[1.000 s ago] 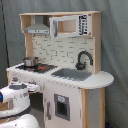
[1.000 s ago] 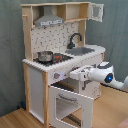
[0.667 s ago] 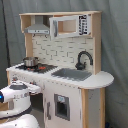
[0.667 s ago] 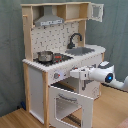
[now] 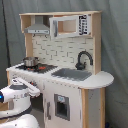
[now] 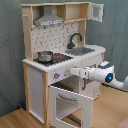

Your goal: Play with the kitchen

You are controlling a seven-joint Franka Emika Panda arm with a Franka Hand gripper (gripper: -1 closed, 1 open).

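Reaching toward the kitchen (image 6: 60,55) front edge, the end effector (image 6: 74,72) needs a slow, level approach; whether it is open I cannot tell.

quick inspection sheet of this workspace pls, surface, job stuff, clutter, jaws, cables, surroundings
surface: wood floor under the unit.
job's things: toy kitchen; oven door hangs open in the second exterior view; upper microwave cabinet door swung open; small pot on the hob; black faucet beside the grey sink.
clutter: nothing seen.
grippers: gripper at the front panel below the hob; jaws cannot be read.
cables: nothing seen.
surroundings: grey curtain behind.
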